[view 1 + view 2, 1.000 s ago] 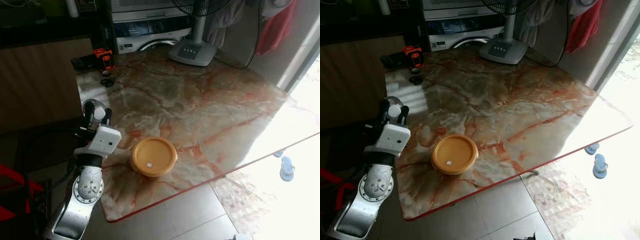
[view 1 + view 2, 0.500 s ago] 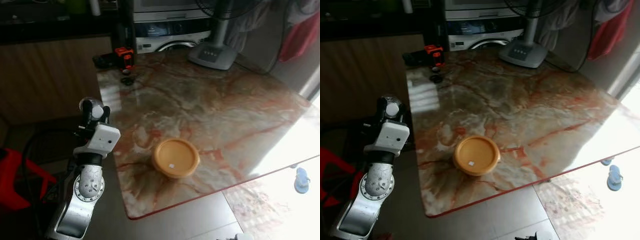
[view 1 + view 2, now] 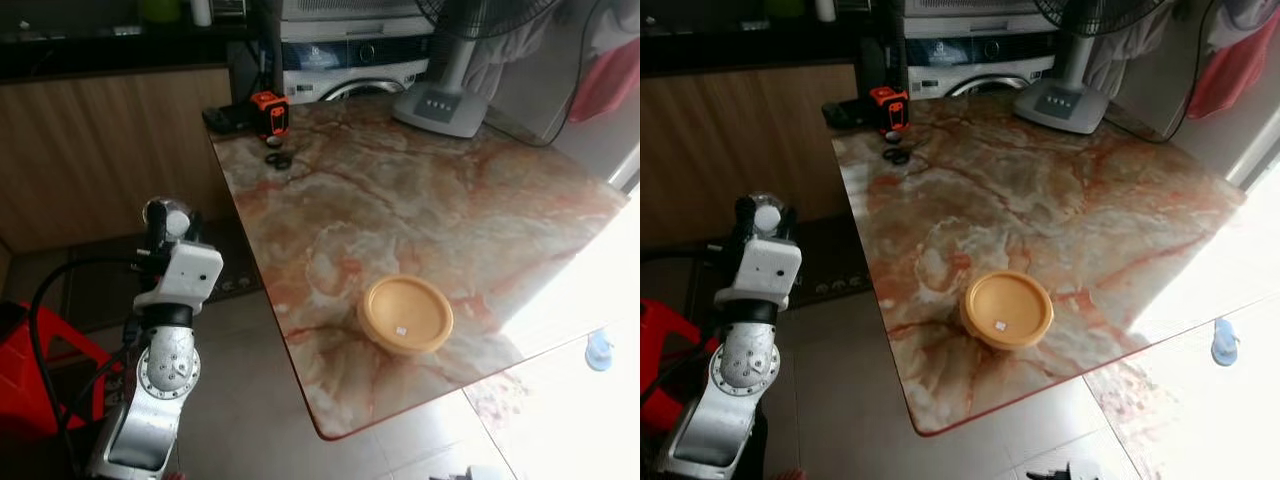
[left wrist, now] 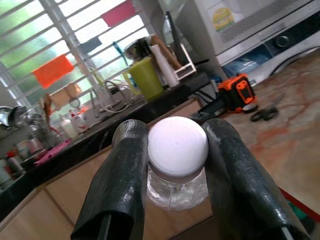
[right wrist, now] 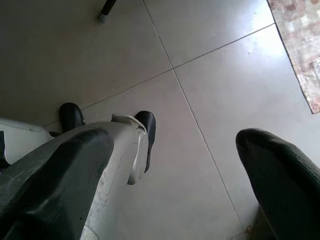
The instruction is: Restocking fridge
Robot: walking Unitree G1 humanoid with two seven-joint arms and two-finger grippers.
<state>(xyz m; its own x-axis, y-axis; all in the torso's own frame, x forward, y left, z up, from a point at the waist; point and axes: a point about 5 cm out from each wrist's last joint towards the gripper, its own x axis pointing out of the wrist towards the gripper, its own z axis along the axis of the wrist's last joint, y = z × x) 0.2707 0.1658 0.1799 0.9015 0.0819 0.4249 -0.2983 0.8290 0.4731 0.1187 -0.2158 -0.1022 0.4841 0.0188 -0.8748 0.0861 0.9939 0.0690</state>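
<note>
Camera swings; table (image 3: pixel 420 190) now sits further right of raised left gripper (image 4: pixel 177 165).
Fingers pinch clear white-capped bottle (image 4: pixel 178 162). Right gripper (image 5: pixel 170 165) hangs spread over floor (image 5: pixel 210 65).

Silver left arm (image 3: pixel 150 420), white wrist block, black-fingered hand (image 4: pixel 177 185).

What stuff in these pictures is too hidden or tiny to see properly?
- Inside the orange container: its lid covers it in the head views.
- The bottle below its white cap: the left gripper fingers cover its sides in the left wrist view.
- The sticker on the container lid: too small to read.
- The fan: its head is cut off by the top edge.
</note>
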